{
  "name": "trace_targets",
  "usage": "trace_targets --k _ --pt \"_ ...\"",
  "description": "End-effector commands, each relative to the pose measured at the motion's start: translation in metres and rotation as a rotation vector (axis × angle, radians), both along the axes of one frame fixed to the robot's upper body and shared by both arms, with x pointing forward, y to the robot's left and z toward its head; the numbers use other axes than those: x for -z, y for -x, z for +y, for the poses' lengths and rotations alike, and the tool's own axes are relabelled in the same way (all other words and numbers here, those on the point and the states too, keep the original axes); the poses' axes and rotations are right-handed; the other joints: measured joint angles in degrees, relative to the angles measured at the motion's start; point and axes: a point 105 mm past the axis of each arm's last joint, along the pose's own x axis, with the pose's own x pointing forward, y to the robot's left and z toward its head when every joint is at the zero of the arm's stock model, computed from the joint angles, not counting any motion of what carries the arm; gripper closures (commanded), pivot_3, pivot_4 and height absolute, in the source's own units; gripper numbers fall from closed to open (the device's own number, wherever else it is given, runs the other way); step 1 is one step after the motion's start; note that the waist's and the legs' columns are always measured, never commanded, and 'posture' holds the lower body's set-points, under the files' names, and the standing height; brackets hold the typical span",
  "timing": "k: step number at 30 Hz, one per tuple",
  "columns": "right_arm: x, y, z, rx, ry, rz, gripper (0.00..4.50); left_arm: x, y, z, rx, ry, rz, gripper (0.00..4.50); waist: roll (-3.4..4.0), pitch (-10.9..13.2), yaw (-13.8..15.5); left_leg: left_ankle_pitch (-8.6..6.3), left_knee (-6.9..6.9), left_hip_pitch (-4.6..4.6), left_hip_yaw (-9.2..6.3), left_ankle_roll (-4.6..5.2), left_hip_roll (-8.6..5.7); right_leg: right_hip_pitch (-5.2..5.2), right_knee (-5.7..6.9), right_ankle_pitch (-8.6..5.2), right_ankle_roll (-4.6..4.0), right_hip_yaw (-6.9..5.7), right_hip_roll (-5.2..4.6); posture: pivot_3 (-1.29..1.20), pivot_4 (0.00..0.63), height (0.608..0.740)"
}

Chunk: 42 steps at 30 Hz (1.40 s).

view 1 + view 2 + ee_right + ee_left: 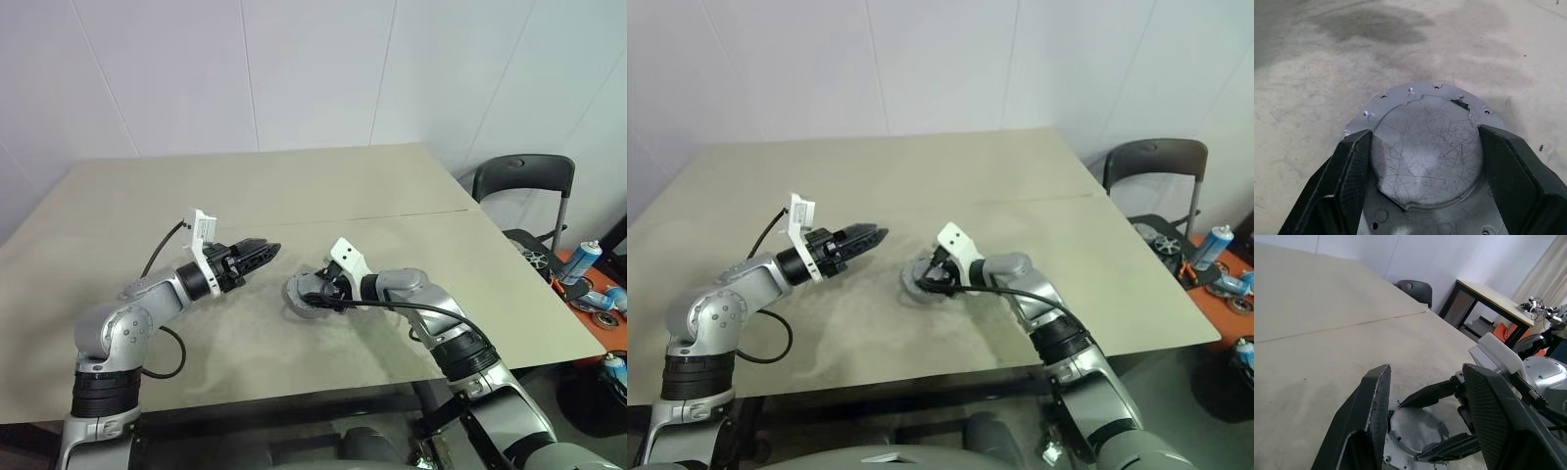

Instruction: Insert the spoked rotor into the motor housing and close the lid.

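lid (1427,147): a smooth grey metal cap, round with a stepped edge and fine scratches across its face, is seen lying flat on the counter (196,206), near its middle and just ahead of the robot. A wider flange with small screw holes and notches rings it; this is judged to be the motor housing's rim, so the cap appears already seated, though no copper windings can be made out beneath.

right pincer (1425,161): the two black, finely textured fingers are set on opposite sides of the raised cap, spread about as wide as the cap itself and tilted down onto it. The fingers are at the cap's edge; whether they press on it cannot be told. The placement is judged to serve seating or aligning the cap.

left pincer (266,251): it is held level above the counter, just beside the assembly and apart from it, its fingers parted with nothing between them. It is judged to be kept clear yet near enough to steady the part.

counter: a matte beige surface, faintly smudged, with a seam across it.

chair (524,186): a dark folding chair stands beyond the counter's right edge.
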Motion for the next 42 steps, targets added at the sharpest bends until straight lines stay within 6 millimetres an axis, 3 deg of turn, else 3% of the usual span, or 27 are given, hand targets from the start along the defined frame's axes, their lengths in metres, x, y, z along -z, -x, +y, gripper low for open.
trace_targets --k 1,6,10,16,21,26,31,39,42 --pt "0.084 0.025 -0.041 0.086 0.320 0.176 1.41 -0.012 -0.001 0.001 -0.003 0.006 -0.056 2.03 0.50 -0.44 -0.25 -0.01 0.03 -0.33 -0.17 0.00 0.11 0.02 -0.33 0.00 0.00 -0.23 -0.04 0.00 0.000 0.740" --pt "0.086 0.022 -0.042 0.131 0.310 0.209 1.41 -0.014 -0.001 0.001 -0.005 0.008 -0.062 2.03 0.84 -0.64 -0.09 -0.04 0.01 -0.73 -0.46 0.05 0.20 -0.04 -0.99 0.01 0.01 -1.42 -0.82 0.00 0.000 0.740" --pt "0.069 0.017 -0.029 0.145 0.192 0.259 1.41 -0.013 -0.001 0.002 -0.008 0.007 -0.063 2.03 1.25 -0.94 0.08 -0.04 -0.44 -1.24 -0.79 0.05 0.73 0.00 -1.90 0.03 0.01 -2.69 -0.91 0.00 0.000 0.740" --pt "0.076 0.016 -0.054 0.182 0.257 0.331 1.41 -0.014 0.000 0.000 -0.007 0.005 -0.066 2.03 1.39 -0.90 1.04 -0.03 -0.76 -0.66 -0.84 0.04 0.60 -0.81 -1.42 0.06 -0.04 -2.89 -1.02 0.00 0.000 0.740" --pt "0.077 0.012 -0.072 0.172 0.309 0.301 1.41 -0.014 0.001 -0.004 -0.008 0.010 -0.068 2.03 0.90 -0.87 2.53 -0.02 -0.72 0.03 -0.84 0.04 -0.17 -0.82 -0.38 0.12 -0.14 -2.79 -1.61 0.00 0.000 0.740" --pt "0.077 0.021 -0.066 0.082 0.324 0.271 1.41 -0.014 0.002 -0.005 -0.008 0.013 -0.066 2.03 1.41 -1.03 3.38 -0.03 -0.68 -0.69 -0.96 0.04 -0.29 -0.86 -1.42 0.12 -0.13 -3.42 -1.68 0.00 0.000 0.740" --pt "0.084 0.022 -0.066 0.018 0.410 0.202 1.41 -0.014 0.001 0.001 -0.020 0.015 -0.065 2.03 1.23 -1.14 3.37 -0.03 -0.71 -0.70 -0.95 0.04 -0.38 -0.82 -1.62 0.14 -0.12 -3.66 -2.29 0.00 0.000 0.740" --pt "0.060 0.010 -0.043 0.104 0.194 0.301 1.41 -0.012 -0.002 0.005 -0.024 0.014 -0.058 2.03 1.22 -1.14 3.37 -0.03 -0.79 -0.64 -0.98 0.04 -0.40 -0.97 -1.40 0.18 -0.05 -4.14 -2.58 0.00 0.000 0.740" --pt "0.057 0.009 -0.049 0.105 0.207 0.299 1.41 -0.011 -0.004 0.003 -0.013 0.003 -0.058 2.03 0.99 -1.06 3.55 -0.02 -0.77 -0.35 -0.99 0.04 -0.50 -1.09 -1.14 0.19 -0.03 -4.15 -2.60 0.00 0.000 0.740"
